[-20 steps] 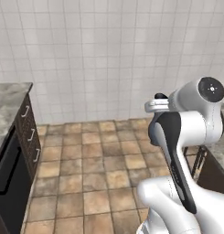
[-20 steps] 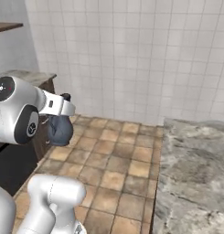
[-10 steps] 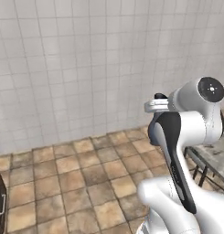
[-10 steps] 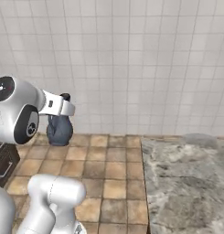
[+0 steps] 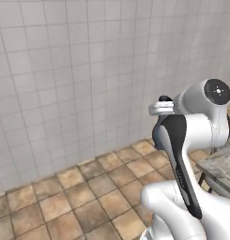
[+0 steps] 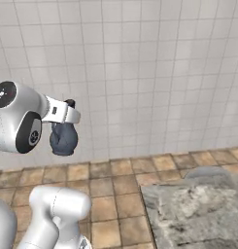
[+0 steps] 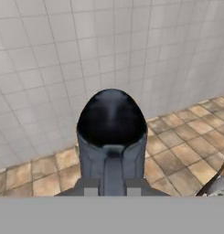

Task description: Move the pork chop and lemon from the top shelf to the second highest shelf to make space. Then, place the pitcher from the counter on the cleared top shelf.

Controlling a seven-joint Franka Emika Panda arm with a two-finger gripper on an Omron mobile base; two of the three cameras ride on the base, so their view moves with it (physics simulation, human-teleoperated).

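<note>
White tiled wall (image 5: 65,84) takes up the far side, floor of brown tiles (image 5: 50,206) below it.

From the left base view: the white arm (image 5: 191,140) rises at lower right, elbow bent, with a dark band running down its forearm. A small dark bit pokes out just above the wrist, hard to tell what it is. A corner of a grey mottled stone surface (image 5: 222,171) shows at the right edge, beside the arm.

From the right base view, left to right: the arm's big round joint sits at the left edge, the white hand reaches out rightward from it. The fingers (image 6: 68,108) are closed on the top of the pitcher (image 6: 64,138), which hangs from them in the air, clear of the floor and in front of the wall. The pitcher is dark blue-grey and round-bellied; its neck goes up into the hand, so the exact hold is hidden. Lower right, a grey stone surface (image 6: 198,209) with nothing seen on it; the pitcher is well apart from it, off to its left.

From the hand view: the pitcher (image 7: 111,137) is directly under the hand, seen from above. Its dark open mouth is rounded at the far end, and a raised strip, the handle, runs down the near side toward the hand. Wall and floor tiles lie behind it. A sliver of the stone surface (image 7: 218,185) sits at the lower right corner.
</note>
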